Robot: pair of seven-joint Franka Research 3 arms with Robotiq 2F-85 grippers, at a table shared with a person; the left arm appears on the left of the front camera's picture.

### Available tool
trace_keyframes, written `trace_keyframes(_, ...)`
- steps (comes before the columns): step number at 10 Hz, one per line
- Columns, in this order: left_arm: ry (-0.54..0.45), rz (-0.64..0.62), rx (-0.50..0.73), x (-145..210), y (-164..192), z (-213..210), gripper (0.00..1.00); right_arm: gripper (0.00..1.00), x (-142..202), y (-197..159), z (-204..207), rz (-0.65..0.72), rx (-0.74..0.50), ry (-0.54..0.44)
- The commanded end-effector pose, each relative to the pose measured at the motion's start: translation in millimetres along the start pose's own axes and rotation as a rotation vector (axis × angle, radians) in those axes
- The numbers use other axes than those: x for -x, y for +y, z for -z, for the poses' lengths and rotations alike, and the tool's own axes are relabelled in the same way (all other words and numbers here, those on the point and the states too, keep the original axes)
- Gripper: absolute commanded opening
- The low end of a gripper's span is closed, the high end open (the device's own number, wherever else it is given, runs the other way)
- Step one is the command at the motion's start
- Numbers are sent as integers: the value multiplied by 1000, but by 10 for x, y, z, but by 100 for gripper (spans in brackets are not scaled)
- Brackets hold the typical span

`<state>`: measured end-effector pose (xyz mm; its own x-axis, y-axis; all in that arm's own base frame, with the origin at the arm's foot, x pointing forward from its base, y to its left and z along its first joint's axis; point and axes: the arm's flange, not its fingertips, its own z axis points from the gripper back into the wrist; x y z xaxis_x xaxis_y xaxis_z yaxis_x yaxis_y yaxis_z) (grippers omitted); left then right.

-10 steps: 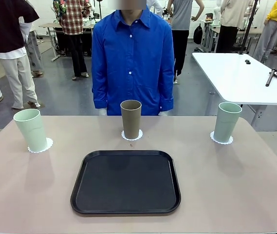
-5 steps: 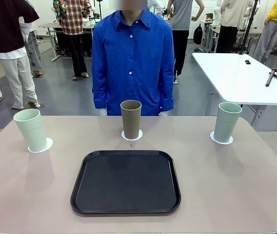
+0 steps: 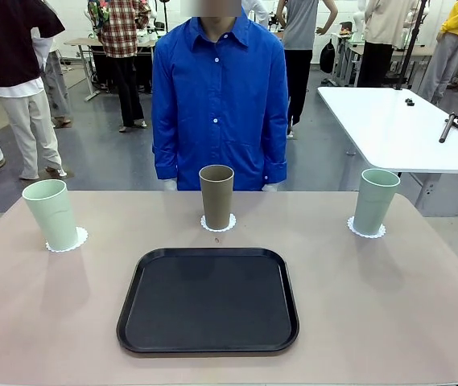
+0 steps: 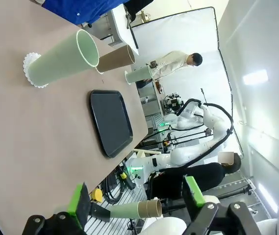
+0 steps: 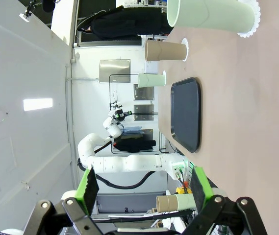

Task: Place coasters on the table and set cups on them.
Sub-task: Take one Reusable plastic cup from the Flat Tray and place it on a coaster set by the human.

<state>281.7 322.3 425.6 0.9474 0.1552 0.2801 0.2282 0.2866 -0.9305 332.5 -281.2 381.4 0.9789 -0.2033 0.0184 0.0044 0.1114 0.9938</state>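
Three cups stand upright on the beige table [image 3: 389, 305], each on a white lacy coaster. At the left is a mint cup [image 3: 51, 213] on its coaster [image 3: 69, 240]. At the middle far side is the olive-brown cup [image 3: 216, 195] on a coaster [image 3: 218, 224]. At the right is a second mint cup [image 3: 373, 201] on a coaster [image 3: 366, 232]. My left gripper [image 4: 135, 198] is open and empty, well back from the nearest mint cup [image 4: 63, 58]. My right gripper [image 5: 143, 187] is open and empty too, away from its nearest mint cup [image 5: 210, 14].
A black rounded tray [image 3: 208, 300] lies bare at the table's near middle. A person in a blue shirt [image 3: 218, 96] stands at the far edge behind the brown cup. A white table [image 3: 406, 129] stands off to the right.
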Motion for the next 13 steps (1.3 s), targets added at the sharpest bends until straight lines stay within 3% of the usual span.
trace_keyframes(1, 37, 32, -5, -131, -25, -9, 100, 100, -3, 11, 2, -5, 4, -2)
trace_keyframes(2, 0, 0, 0, 0, 0, 0, 100, 100, -3, 11, 2, -5, 4, -2)
trace_keyframes(13, 0, 0, 0, 0, 0, 0, 100, 100, -3, 11, 2, -5, 4, -2)
